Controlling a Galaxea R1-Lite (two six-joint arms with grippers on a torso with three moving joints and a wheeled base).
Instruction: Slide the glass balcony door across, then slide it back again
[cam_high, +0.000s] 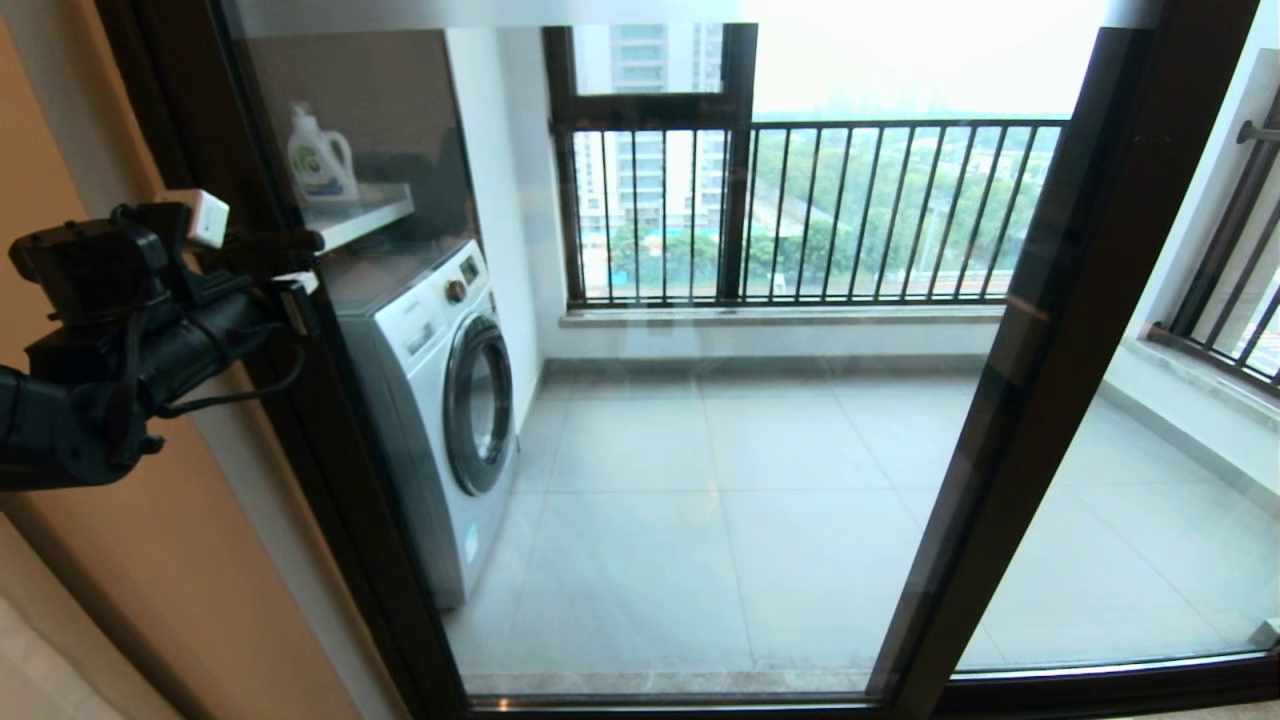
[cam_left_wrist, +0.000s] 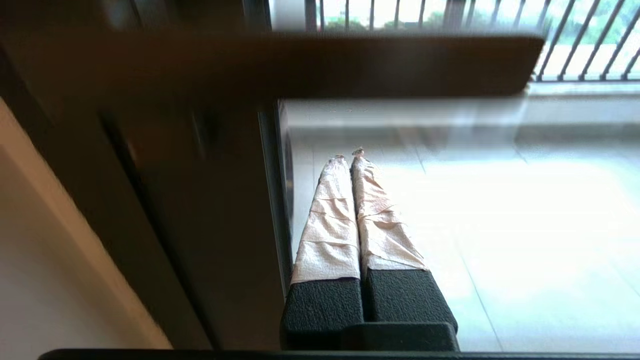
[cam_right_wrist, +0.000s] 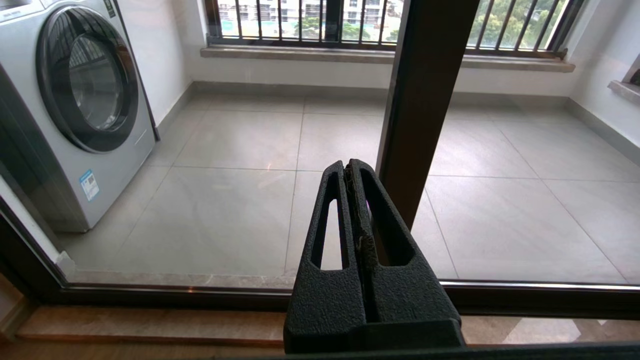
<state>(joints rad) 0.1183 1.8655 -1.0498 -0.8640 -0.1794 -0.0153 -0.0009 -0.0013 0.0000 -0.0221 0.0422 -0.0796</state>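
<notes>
The glass balcony door (cam_high: 700, 450) fills the head view, clear glass in a dark brown frame. Its left stile (cam_high: 330, 450) stands against the tan wall. My left gripper (cam_high: 298, 283) is raised at that stile, about chest high. In the left wrist view its tape-wrapped fingers (cam_left_wrist: 330, 215) are shut with nothing between them, lying along the stile's inner edge (cam_left_wrist: 225, 200) over the glass. A blurred dark bar (cam_left_wrist: 300, 65), probably the handle, crosses just beyond them. My right gripper (cam_right_wrist: 346, 167) is shut and empty, held low before the middle stile (cam_right_wrist: 425, 100); it is outside the head view.
Behind the glass stand a washing machine (cam_high: 440, 400), a shelf with a detergent bottle (cam_high: 320, 160), and the far window with black railing bars (cam_high: 850, 210). A second dark-framed pane (cam_high: 1150, 520) is on the right. The door's bottom track (cam_right_wrist: 150, 292) runs along the floor.
</notes>
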